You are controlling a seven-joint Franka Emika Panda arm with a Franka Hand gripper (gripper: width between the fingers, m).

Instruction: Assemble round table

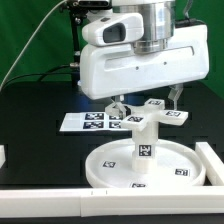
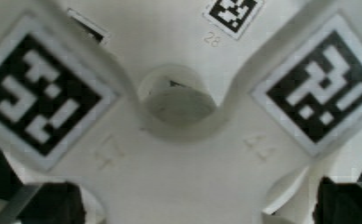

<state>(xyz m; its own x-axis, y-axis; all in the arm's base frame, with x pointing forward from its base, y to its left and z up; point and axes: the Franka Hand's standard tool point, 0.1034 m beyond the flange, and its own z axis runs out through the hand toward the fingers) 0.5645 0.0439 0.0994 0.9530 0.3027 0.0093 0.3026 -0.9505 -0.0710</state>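
You see the large flat disc [image 1: 150, 160] of the round table lying on the black tabletop [image 1: 40, 110], between the white border bars [image 1: 40, 200], with the thick post [image 1: 142, 145] standing upright on its centre hub. On top of the post sits a flat white cross-shaped piece [image 1: 150, 119] that carries tags. The gripper [image 1: 146, 101] hangs directly above this piece, so the thing you work on lies between the jaws, and its long axis is vertical, in line with the arm. In the wrist view the cross-shaped piece fills the picture, with the post below showing [image 2: 178, 100] in the notch between two arms and the dark fingertips [image 2: 53, 203] at the edge, standing apart on both sides. The jaws look spread wide and hold nothing, as far as I can judge. The marker board [image 1: 90, 121] lies behind the disc, toward the exterior view's left. I think the next move is to close on the cross-shaped piece and turn it, and you must keep the centring over the post.
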